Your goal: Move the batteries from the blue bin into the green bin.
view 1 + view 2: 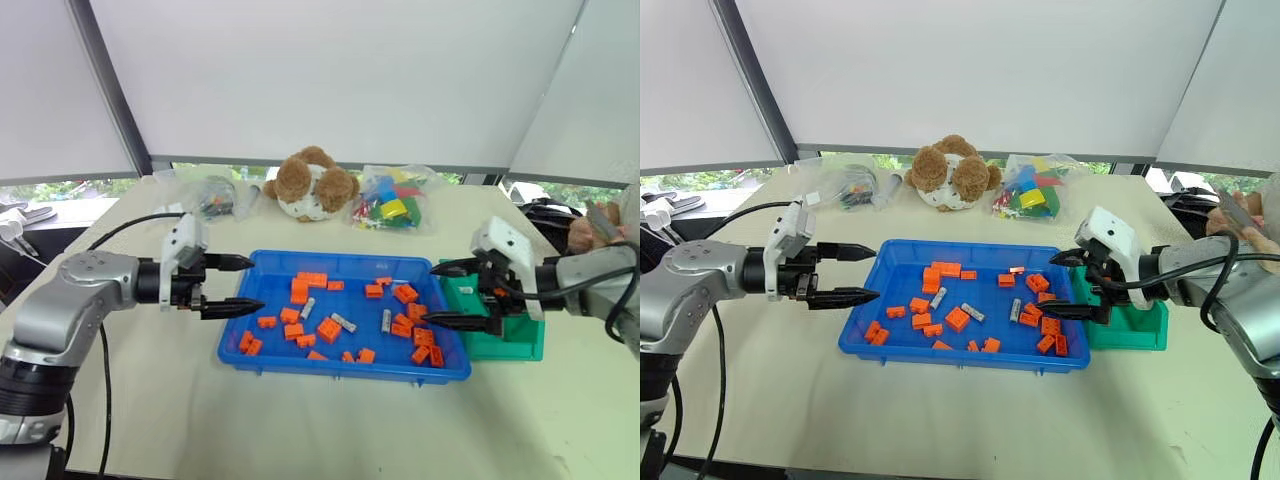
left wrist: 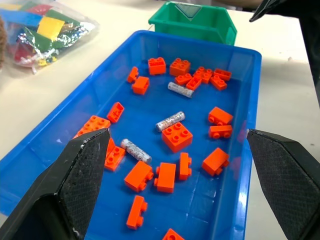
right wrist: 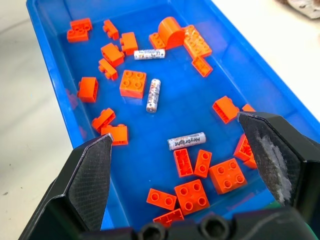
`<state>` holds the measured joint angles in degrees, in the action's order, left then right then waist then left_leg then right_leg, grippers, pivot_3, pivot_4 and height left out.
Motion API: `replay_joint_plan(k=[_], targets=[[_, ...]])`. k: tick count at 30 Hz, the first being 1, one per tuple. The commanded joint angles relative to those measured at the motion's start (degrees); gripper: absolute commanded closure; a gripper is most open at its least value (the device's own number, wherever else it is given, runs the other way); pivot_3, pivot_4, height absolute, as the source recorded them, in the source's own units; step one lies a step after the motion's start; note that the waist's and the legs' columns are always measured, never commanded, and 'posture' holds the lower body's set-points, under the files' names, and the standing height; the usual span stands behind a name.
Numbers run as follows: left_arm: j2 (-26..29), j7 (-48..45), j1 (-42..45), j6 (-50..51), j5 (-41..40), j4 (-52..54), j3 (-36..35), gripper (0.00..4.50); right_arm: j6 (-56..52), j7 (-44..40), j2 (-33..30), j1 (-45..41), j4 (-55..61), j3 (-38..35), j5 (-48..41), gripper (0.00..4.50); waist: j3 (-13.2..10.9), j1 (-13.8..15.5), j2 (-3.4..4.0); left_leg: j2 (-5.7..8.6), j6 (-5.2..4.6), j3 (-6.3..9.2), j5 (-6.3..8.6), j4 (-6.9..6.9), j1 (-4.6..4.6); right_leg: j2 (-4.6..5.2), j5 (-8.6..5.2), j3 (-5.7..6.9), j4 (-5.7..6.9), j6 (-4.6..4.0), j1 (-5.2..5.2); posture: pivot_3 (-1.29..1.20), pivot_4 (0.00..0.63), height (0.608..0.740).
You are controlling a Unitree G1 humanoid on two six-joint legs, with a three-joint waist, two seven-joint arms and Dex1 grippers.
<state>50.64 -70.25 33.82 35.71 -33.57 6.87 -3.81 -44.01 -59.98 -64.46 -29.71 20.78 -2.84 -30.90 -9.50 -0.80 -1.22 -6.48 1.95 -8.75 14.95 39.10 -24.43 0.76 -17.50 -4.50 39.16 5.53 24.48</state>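
The blue bin (image 1: 340,367) lies mid-table, scattered with orange bricks (image 1: 328,329). Three silver batteries lie among them: one (image 1: 308,308) left of centre, one (image 1: 343,322) in the middle, one (image 1: 386,320) towards the right. The green bin (image 1: 512,342) stands against the blue bin's right end. My left gripper (image 1: 255,283) hovers open at the blue bin's left end, pointing right, with nothing between its fingers. Over the right end, in front of the green bin, my right gripper (image 1: 430,294) is open and empty. The right wrist view shows the batteries (image 3: 186,141) below its fingers.
A brown and white plush toy (image 1: 312,185) sits behind the blue bin. A clear bag of coloured bricks (image 1: 393,205) lies to its right and another clear bag (image 1: 215,197) to its left. Bare table (image 1: 330,430) runs in front of the bin.
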Motion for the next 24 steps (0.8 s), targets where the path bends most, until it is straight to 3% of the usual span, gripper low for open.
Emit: replay_joint_plan(k=[1,20,24], targets=[[0.6,0.8,0.3,0.4,-1.4,1.6,-2.6,0.00,1.4,-0.1,0.6,-2.3,-0.7,0.2,1.1,0.14,0.0,0.0,0.00,0.00,0.00,0.00,0.00,0.00,0.00,0.00,0.00,0.00,0.00,0.00,0.00,0.00,0.150,0.727],[0.7,1.7,0.5,0.8,-2.6,2.2,-2.9,0.00,1.6,0.3,4.3,-5.0,-2.3,3.3,3.8,0.14,0.0,0.0,0.00,0.00,0.02,-0.02,-0.01,0.00,0.00,0.00,0.00,0.00,0.00,0.00,0.01,0.00,0.150,0.727],[0.6,1.6,0.6,0.7,-2.5,2.0,-2.7,0.00,-0.8,3.3,7.8,-7.8,-3.5,6.2,5.3,0.14,0.0,0.0,0.00,0.00,0.02,-0.03,-0.01,0.00,0.00,0.00,0.00,0.00,0.01,0.00,0.01,0.00,0.150,0.727]])
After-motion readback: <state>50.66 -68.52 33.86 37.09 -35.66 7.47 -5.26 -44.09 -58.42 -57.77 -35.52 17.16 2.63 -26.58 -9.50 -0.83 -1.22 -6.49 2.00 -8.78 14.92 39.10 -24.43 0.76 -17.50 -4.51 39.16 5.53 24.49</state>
